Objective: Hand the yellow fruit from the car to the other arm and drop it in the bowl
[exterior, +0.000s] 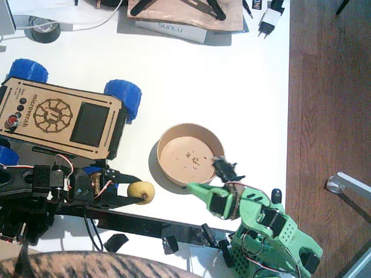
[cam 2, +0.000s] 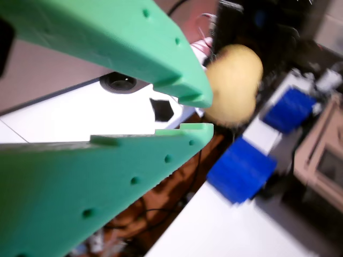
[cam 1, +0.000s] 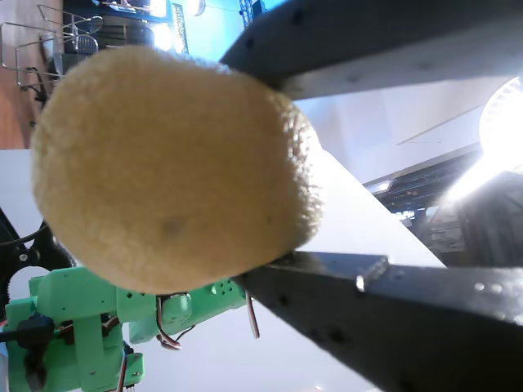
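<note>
A: Item one, the yellow fruit (exterior: 141, 191)?
B: Small, round, dull yellow. Pinched in the left claw (exterior: 137, 190), low on the white worktop (exterior: 232, 75), between the car and the bowl. In a wrist view the fruit (cam 1: 167, 167) fills most of the frame, one black finger (cam 1: 351, 37) pressed on it above and one below.

A: The left arm (exterior: 52, 188)?
B: Black, lying along the near edge of the worktop, reaching right. Claw closed on the fruit.

A: The car (exterior: 61, 119)?
B: Flat light-wood chassis with a black gear emblem and a dark rectangular panel. Blue wheels (exterior: 124, 95) at its corners. It stands at the left of the worktop, just above the black arm.

A: The bowl (exterior: 191, 154)?
B: Round tan paper bowl, pale bottom with small specks. Right of the fruit and apart from it. Nothing in it but the specks.

A: The other arm (exterior: 266, 229)?
B: Bright green, perforated, at the lower right. Its pointed right claw (exterior: 194, 187) aims left toward the fruit, close below the bowl, not touching the fruit. In a wrist view the right claw (cam 2: 201, 113) stands slightly apart, holding nothing, with the blurred fruit (cam 2: 233, 83) just beyond the tips.

A: Other entries?
B: A roll of tape (exterior: 43, 28) and a white plug (exterior: 268, 22) at the far edge.
</note>
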Robot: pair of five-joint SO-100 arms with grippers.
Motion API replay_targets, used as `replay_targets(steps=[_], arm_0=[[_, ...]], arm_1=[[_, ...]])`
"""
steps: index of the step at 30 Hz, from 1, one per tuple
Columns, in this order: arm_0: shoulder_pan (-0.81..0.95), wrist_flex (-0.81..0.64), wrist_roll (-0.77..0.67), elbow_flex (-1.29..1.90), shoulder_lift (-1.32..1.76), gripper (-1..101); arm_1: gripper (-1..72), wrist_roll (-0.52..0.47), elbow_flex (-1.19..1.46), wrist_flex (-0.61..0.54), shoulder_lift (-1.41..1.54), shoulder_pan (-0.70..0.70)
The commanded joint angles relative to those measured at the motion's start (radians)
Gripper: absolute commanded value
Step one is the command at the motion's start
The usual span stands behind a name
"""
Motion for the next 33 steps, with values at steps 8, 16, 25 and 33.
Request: replay_targets(steps=[8, 16, 25, 33], arm_0=[[0.008, -0.043, -0.017, -0.008, 0.044, 0], [0.008, -0.041, -0.017, -0.008, 0.038, 0], [0.008, -0.057, -0.02, -0.008, 0.037, 0], [0.009, -0.075, -0.023, -0.006, 0.035, 0]], arm_1=[[-0.2, -0.094, 0.034, -0.13, -0.087, -0.207], [-0.2, -0.098, 0.034, -0.238, -0.224, -0.325], [-0.1, -0.146, 0.04, -0.388, -0.364, -0.382], [12.9, -0.083, 0.028, -0.439, -0.437, -0.388]])
